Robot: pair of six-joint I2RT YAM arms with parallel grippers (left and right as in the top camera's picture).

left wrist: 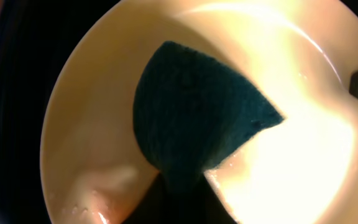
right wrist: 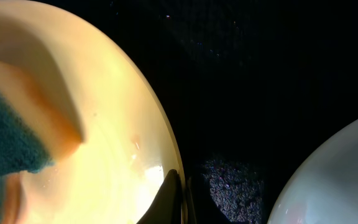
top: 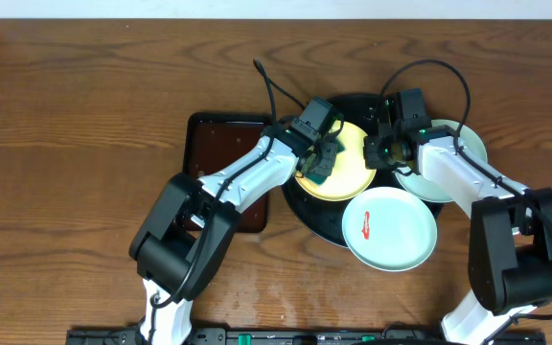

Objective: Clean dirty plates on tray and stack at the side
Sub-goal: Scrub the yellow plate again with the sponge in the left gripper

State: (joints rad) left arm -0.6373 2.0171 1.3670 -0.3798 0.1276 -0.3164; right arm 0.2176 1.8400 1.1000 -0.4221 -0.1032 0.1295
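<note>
Now my left gripper (top: 319, 163), clamped on the sponge (left wrist: 191, 118), sits atop the yellow plate (top: 353, 179), while my right gripper (right wrist: 180, 196) pinches its right rim.

The wooden table (top: 84, 115) bears the round black tray (top: 316, 222) beside a brown rectangular tray (top: 220, 144).

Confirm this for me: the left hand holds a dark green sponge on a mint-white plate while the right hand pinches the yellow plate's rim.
Not quite. The left hand holds the dark green sponge on the yellow plate, not a mint-white one; the left wrist view shows it. The right hand does pinch that yellow plate's rim.
</note>
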